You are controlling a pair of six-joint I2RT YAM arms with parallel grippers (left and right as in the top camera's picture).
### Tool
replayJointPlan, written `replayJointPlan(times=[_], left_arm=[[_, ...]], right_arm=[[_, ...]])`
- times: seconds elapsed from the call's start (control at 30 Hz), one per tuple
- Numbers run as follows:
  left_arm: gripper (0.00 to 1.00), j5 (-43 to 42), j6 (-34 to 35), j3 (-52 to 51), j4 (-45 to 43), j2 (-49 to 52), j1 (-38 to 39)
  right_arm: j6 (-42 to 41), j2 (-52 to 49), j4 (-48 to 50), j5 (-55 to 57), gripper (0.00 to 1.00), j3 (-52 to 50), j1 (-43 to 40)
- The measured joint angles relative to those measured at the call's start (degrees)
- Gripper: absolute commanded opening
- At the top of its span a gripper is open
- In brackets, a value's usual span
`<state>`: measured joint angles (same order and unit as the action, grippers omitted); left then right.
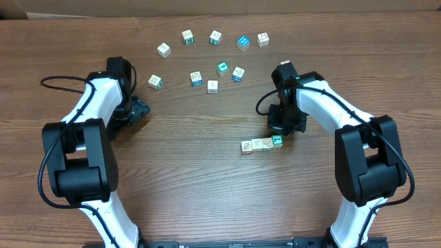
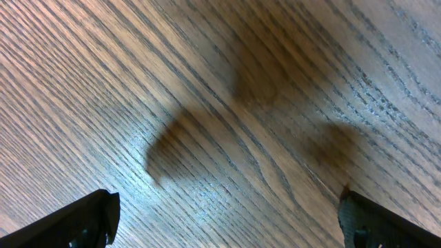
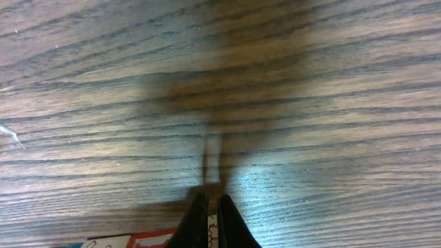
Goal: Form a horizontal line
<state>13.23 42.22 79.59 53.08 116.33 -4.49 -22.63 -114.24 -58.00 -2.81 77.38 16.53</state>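
The horizontal line is a short row of small picture cubes lying touching on the wood, with tan and white faces and a green-faced cube at its right end. My right gripper is shut and stands just behind that right end, low over the table. In the right wrist view, my right gripper has its fingers pressed almost together; a sliver of a cube face shows behind them, and two cube faces lie at the lower left edge. My left gripper is open over bare wood, its fingers wide apart.
Several loose picture cubes lie scattered at the back of the table, from one at the far left to one at the far right, with a nearer group round a white cube. One cube sits close to the left arm.
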Motion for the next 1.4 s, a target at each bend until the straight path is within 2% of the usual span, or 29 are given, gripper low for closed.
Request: replayJointPlan(times=[1.4], left_arm=[[1.00, 0.02, 0.00, 0.00, 0.00, 0.00, 0.00]], right_arm=[[0.15, 0.00, 0.13, -1.20, 0.04, 0.00, 0.00]])
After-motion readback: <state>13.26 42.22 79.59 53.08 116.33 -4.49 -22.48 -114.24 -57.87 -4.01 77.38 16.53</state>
